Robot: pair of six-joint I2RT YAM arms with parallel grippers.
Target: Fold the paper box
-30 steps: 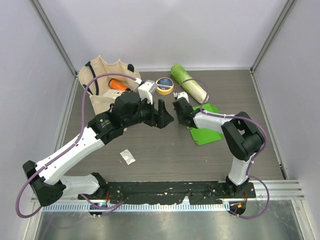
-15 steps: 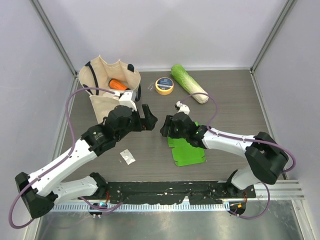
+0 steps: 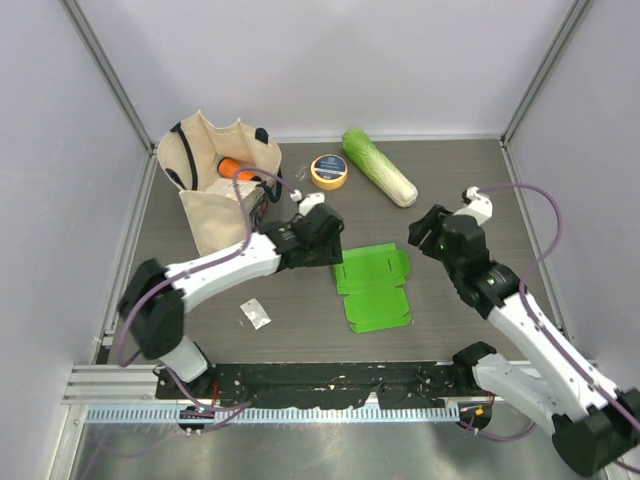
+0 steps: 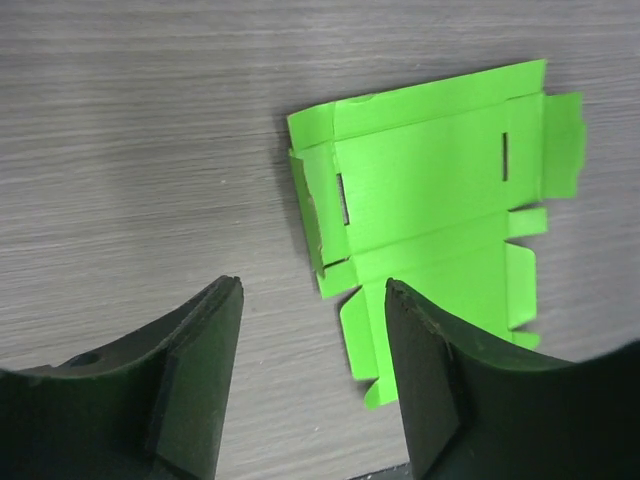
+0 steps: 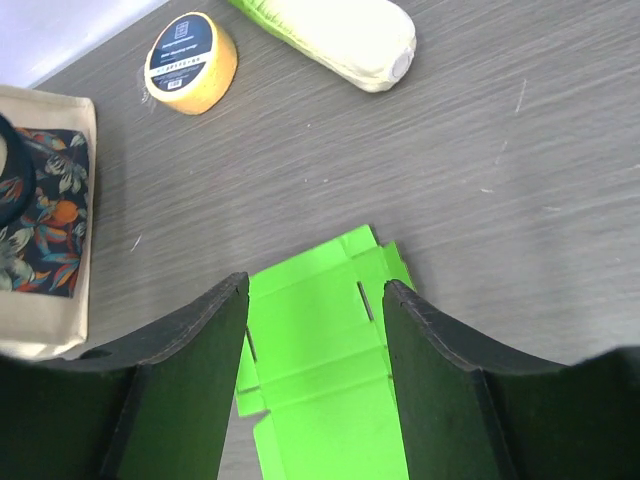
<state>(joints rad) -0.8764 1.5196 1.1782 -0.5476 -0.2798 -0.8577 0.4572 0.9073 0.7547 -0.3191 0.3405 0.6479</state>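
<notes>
Paper box (image 3: 372, 290) lies flat and unfolded on the table (image 3: 480, 180). Left gripper (image 4: 310, 300) is spread and empty just beside its left edge, and right gripper (image 5: 315, 290), also spread and empty, hangs above its right side. Best play: one pins the middle panel while the other lifts a flap along its crease.

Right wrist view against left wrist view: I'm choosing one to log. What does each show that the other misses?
Only the right wrist: the yellow tape roll, the cabbage and a corner of the tote bag. Only the left wrist: nearly the whole outline of the paper box, side flaps included. Both: that box lying flat and unfolded on the table, framed by open, empty fingers.
</notes>
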